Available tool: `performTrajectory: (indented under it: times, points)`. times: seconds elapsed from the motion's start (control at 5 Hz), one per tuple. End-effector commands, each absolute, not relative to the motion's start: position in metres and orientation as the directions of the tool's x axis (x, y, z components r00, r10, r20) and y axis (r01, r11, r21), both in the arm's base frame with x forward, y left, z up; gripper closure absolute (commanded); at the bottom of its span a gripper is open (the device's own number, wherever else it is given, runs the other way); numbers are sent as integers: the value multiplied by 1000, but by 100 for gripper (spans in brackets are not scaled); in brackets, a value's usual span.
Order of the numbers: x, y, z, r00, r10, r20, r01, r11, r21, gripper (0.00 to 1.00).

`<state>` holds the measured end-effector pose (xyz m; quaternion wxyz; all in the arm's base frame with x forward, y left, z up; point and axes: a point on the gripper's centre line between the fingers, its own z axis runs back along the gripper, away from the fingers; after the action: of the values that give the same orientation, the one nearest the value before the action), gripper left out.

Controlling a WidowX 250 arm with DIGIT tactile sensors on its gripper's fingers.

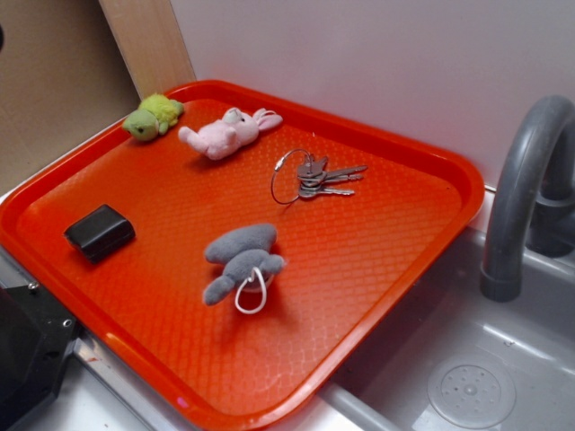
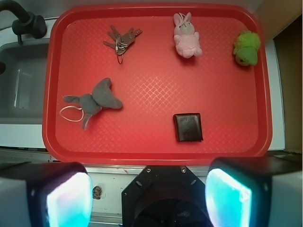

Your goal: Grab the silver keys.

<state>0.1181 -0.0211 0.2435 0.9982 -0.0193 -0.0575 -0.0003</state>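
Right, scene: orange-red tray (image 1: 422, 260) on a surface, next to a grey sink (image 1: 503, 359) w/ grey faucet (image 1: 521, 189).
Silver keys (image 1: 325, 178): lying flat on tray, toward its far side in exterior view; thin wire loop (image 1: 286, 176) on the side away from the faucet, key blades fanned toward the faucet. In wrist view they sit at upper left of tray (image 2: 122, 40). Nothing touching them.
Grey plush toy (image 1: 241, 256): mid-tray, white cord loop (image 1: 252, 292) at its near end; apart from keys.
Pink plush bunny (image 1: 229, 133): near tray's back rim, beside keys but not touching.
Green plush (image 1: 154, 116): at tray's back corner, resting on/against the rim.
Black wallet-like block (image 1: 99, 232): flat on tray, near the edge closest to the arm.
Pincer (image 2: 149, 191): released, fingers wide apart, empty; pads (image 2: 68, 198) at bottom of wrist view, outside tray's near rim, well apart from keys.
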Motion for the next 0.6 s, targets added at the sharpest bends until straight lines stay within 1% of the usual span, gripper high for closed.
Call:
performTrajectory:
  times: [0.0,0.2,0.4]
  points:
    - [118,-21,243,993,2,115,3,999,-38,0]
    - [168,-39,208,990,61,127,-63,998,11,0]
    - [221,-56,182,971,152,182,-133,984,-115,0]
